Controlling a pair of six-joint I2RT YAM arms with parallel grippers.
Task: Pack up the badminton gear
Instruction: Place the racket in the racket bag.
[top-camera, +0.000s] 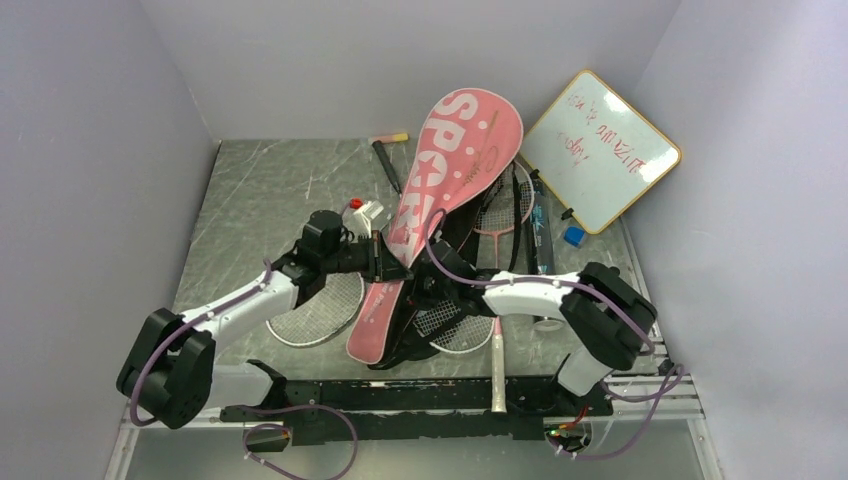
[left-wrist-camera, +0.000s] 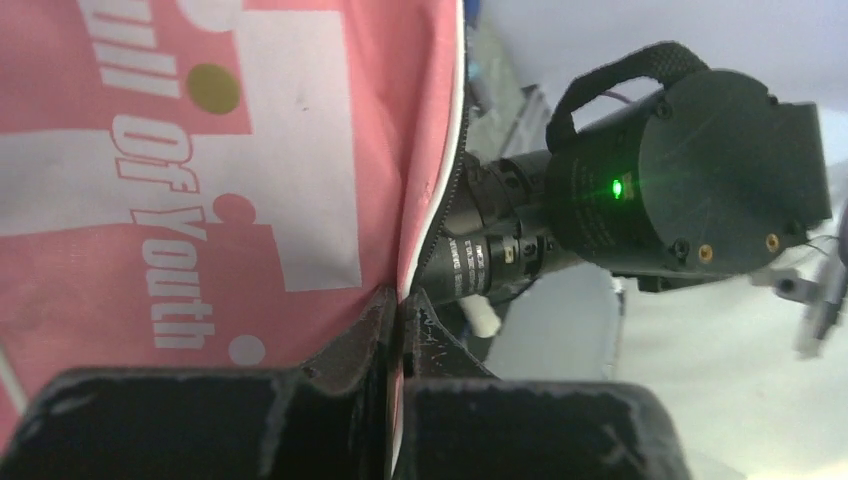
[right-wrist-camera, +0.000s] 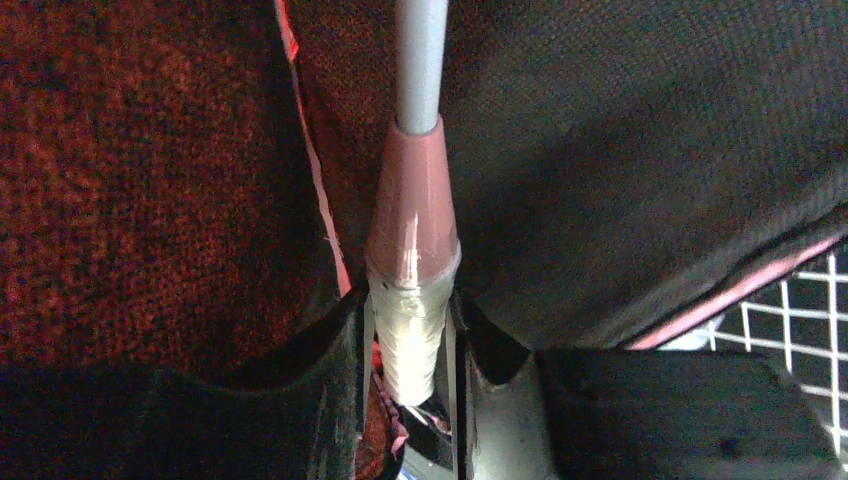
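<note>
- The soft pink cloth racket cover with white "SPORT" letters (top-camera: 455, 160) leans up over the middle of the grey stone-look surface (top-camera: 250, 190).
- It is light and floppy; the left jaws pinch its white-trimmed edge.
- The right jaws grip a thin racket (right-wrist-camera: 412, 250) by its stiff, white taped handle, the safest hold.

Non-task items: wood-framed whiteboard (top-camera: 601, 150) with red writing, tilted, at the far right of the grey marbled table (top-camera: 260, 190), against the right wall. Small blue block (top-camera: 574, 236) just beside its lower corner. Pink-yellow marker (top-camera: 388, 137) lies at the table's far edge, near the back wall
</note>
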